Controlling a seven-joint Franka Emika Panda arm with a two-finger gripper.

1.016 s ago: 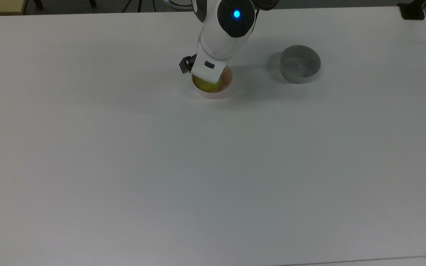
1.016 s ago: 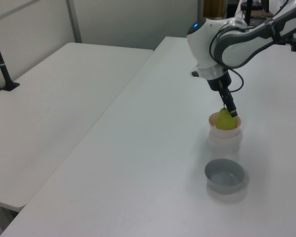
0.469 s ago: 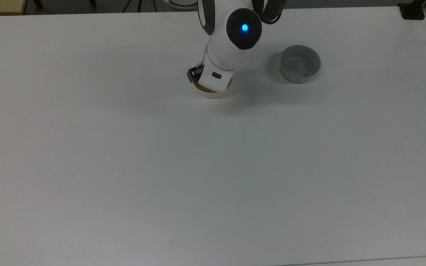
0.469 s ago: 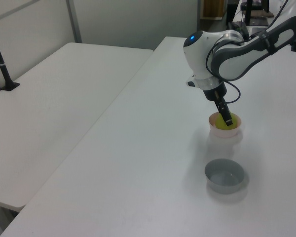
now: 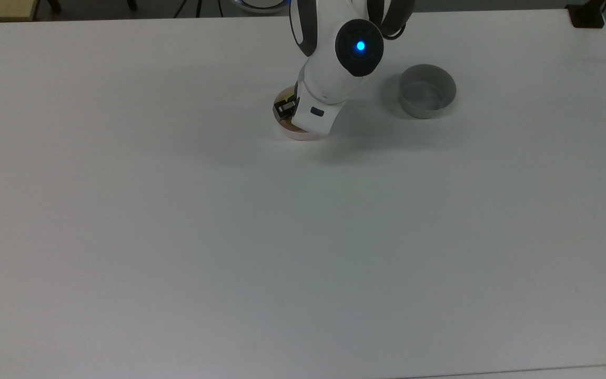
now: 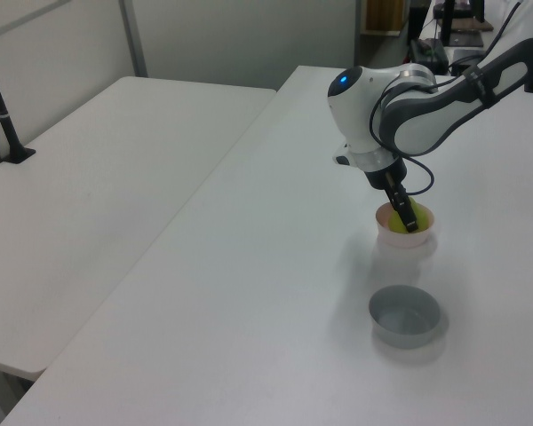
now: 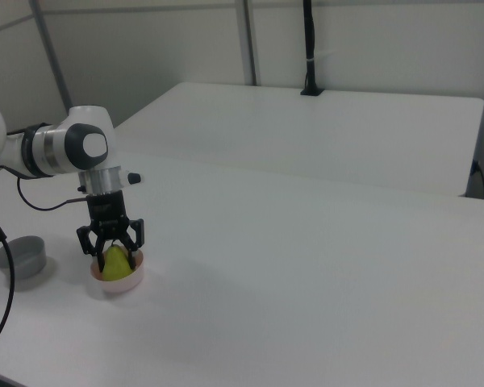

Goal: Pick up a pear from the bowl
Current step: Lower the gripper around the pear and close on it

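In the right view a yellow-green pear (image 7: 117, 260) stands upright in the small pale pink bowl (image 7: 118, 281). My gripper (image 7: 113, 252) points down at a slant into the bowl, open, with one finger on each side of the pear and a little room between them and the fruit. The left view shows the gripper (image 6: 409, 221) low in the bowl (image 6: 407, 238), with the pear (image 6: 398, 217) behind the fingers. From the top view, the arm's white hand covers most of the bowl (image 5: 303, 136) and the pear.
A taller grey straight-walled bowl (image 5: 427, 97) stands on the white table (image 5: 303, 237), to the top view's right of the pink bowl. It also shows nearer the camera in the left view (image 6: 407, 317). A second white table (image 6: 98, 186) adjoins.
The gripper has come down from above the pear into the bowl, now straddling the fruit. The arm's hand has shifted toward the top view's right, covering the bowl.
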